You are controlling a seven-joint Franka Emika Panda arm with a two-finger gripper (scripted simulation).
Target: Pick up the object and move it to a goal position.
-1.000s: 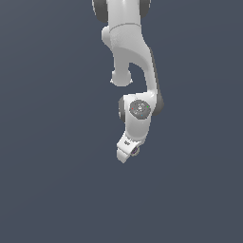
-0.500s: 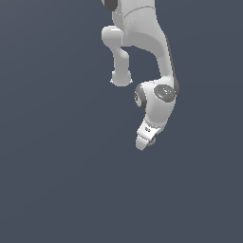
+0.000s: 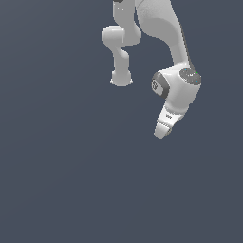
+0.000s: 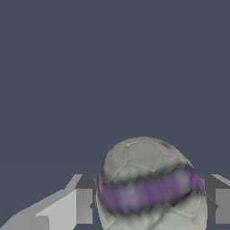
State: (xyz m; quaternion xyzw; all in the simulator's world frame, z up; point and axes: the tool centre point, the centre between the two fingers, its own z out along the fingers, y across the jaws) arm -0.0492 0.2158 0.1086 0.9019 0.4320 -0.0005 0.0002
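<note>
In the wrist view, the ball (image 4: 148,184), off-white with a purple band, sits between the two grey fingers (image 4: 83,205) of my gripper (image 4: 152,207), which is shut on it. In the exterior view, the white gripper (image 3: 162,132) hangs at the end of the arm and points down towards the exterior view's left. It is held in the air over the plain dark grey floor. The ball is too small to make out in that view and is hidden by the gripper.
The white arm's links (image 3: 176,90) and its elbow (image 3: 121,57) fill the upper part of the exterior view. Only plain dark grey ground (image 3: 71,180) shows around and below the gripper.
The arm has swung towards the exterior view's right and slightly up, carrying the gripper with it. The gripper stays shut.
</note>
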